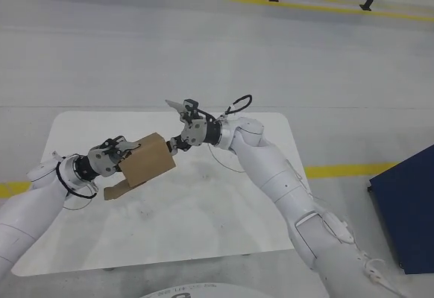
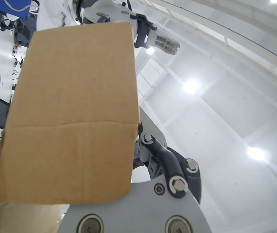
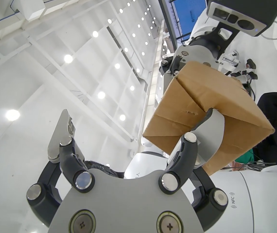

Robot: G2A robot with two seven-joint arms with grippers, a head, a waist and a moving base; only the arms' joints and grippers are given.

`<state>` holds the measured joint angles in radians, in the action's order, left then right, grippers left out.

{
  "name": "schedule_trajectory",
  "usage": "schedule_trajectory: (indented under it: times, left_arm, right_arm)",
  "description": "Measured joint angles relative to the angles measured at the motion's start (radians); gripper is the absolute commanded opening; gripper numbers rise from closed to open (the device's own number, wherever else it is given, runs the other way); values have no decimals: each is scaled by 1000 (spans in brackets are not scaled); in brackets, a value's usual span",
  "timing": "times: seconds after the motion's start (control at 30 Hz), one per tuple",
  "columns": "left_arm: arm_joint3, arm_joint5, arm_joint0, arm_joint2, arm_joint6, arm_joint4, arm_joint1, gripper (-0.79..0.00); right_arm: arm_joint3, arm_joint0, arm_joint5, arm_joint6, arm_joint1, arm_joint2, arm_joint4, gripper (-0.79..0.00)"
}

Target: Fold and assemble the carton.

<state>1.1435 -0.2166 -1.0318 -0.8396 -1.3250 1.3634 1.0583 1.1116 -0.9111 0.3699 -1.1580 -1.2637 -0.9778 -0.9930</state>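
Top view: left gripper [image 1: 124, 155] clamps the carton [image 1: 150, 159] above the table [image 1: 202, 216]. The right gripper [image 1: 177, 125] is spread wide, one finger on the carton's end. Risk: pushing too hard slips the carton out of the left grip.

Above the table [image 1: 202, 223], carton [image 1: 148, 158] lies left of right end effector [image 1: 176, 125].

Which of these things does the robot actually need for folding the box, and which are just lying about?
Job: carton; left end effector gripping it; right end effector, open, touching its end.
Around: table underneath; blue panel; yellow floor line.
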Motion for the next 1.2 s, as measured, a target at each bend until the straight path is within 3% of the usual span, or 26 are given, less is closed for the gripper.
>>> schedule_trajectory:
  times: [0.57, 0.97, 1.2]
  left_arm:
    - [7, -39, -16, -36, -6, -33, 17, -785]
    - [-7, -132, -39, -87, -137, -11, 14, -785]
    - [-4, -155, -42, -68, -123, 27, 13, -785]
  right_arm:
    - [-12, 6, -114, 49, -28, 20, -31, 0]
    - [24, -92, -162, -108, 28, -217, -142, 0]
    - [55, -126, -164, -119, 36, -258, -163, 0]
